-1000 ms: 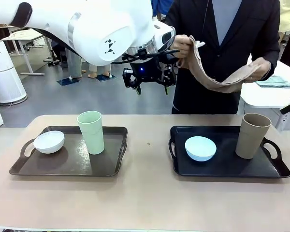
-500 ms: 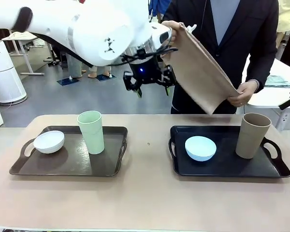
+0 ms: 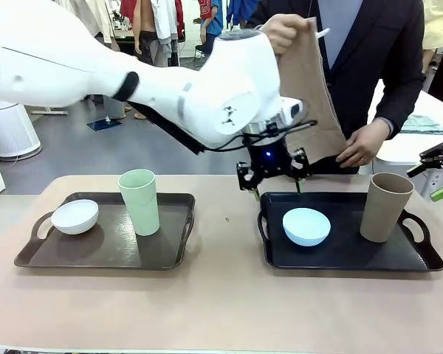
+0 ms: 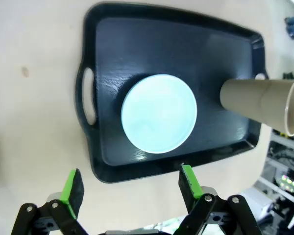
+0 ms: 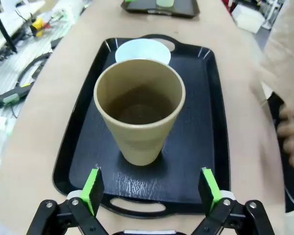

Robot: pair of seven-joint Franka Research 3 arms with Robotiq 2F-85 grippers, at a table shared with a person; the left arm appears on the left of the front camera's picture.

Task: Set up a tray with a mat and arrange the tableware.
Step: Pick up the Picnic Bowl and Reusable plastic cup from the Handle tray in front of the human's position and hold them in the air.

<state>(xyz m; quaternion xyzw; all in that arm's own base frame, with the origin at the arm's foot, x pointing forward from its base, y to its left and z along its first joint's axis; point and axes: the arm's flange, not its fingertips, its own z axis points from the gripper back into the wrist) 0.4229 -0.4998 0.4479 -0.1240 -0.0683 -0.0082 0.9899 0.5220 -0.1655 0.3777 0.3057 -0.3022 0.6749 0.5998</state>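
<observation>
Bowl [image 4: 159,113]: light blue, round, smooth; at 9 o'clock on the black tray [image 3: 340,268], 12 o'clock from the left gripper [image 4: 130,178].
Left gripper: wide, empty, above the tray's far rim; nearer arm.
Right gripper [image 5: 149,188]: wide, empty.
Cup [image 5: 139,110]: tan, matte, upright, tapered; 12 o'clock from the right gripper.
Mat [image 3: 306,96]: beige cloth in the person's hands [image 3: 360,151].

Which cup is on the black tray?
The tan-brown cup, beside the light blue bowl. The pale green cup stands on the other, brown tray with the white bowl.
</observation>
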